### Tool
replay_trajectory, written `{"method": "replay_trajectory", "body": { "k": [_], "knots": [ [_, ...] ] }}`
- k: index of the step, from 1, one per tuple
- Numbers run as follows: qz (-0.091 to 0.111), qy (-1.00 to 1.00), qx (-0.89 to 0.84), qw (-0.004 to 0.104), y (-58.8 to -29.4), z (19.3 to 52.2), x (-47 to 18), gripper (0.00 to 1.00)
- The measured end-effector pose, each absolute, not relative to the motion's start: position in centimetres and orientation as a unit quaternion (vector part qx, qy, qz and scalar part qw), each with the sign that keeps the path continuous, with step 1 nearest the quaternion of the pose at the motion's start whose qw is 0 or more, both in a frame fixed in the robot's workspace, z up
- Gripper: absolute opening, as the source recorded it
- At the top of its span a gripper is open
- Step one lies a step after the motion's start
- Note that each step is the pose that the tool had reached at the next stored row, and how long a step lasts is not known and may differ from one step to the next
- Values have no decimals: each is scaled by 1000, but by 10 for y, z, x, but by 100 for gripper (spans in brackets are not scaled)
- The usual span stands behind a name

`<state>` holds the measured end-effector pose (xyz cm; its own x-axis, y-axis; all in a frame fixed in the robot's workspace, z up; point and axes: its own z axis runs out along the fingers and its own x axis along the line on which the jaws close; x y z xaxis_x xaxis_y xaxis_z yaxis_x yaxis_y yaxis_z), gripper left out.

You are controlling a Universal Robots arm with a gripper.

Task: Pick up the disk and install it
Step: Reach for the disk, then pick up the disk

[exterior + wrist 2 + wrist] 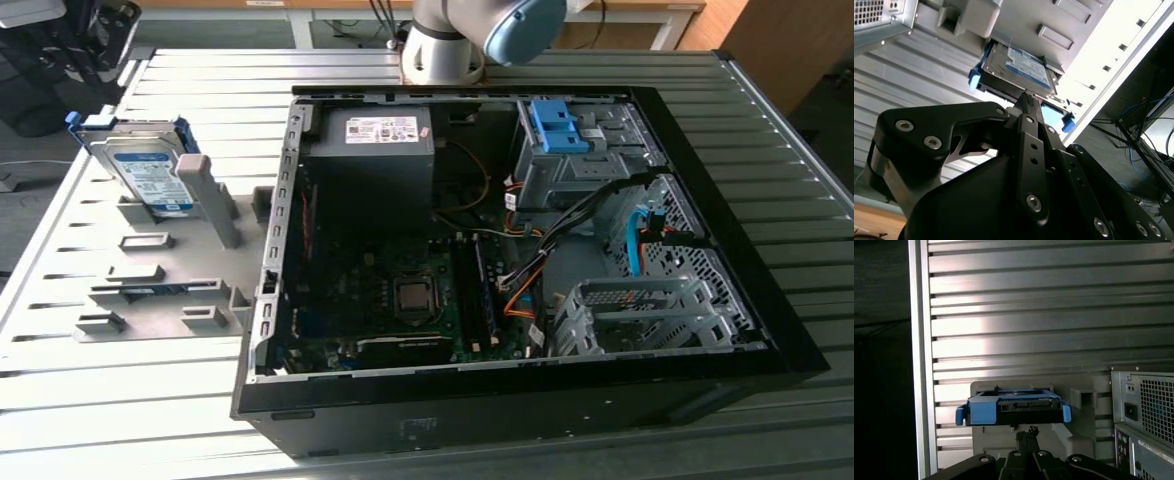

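Note:
The disk is a silver drive with a white-and-blue label in a blue carrier. It leans upright in a grey slotted holder on the table, at the exterior view's left. Both wrist views show the disk just beyond my black gripper. The fingertips are together with nothing between them. They point at the disk's near edge and stay apart from it.
An open computer case lies right of the holder, with a power supply, a motherboard and cables inside. A blue carrier sits in the upper bay, and a metal drive cage is lower right. My arm's base stands behind the case.

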<state>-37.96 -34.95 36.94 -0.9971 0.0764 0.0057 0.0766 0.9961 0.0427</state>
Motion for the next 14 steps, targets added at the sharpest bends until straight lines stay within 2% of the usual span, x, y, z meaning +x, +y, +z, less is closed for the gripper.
{"method": "replay_trajectory", "body": {
  "k": [5, 14],
  "knots": [
    [-21, -999, -38, 2, -340, 368, -395, 11],
    [-21, -999, -38, 2, -339, 367, -403, 11]
  ]
}}
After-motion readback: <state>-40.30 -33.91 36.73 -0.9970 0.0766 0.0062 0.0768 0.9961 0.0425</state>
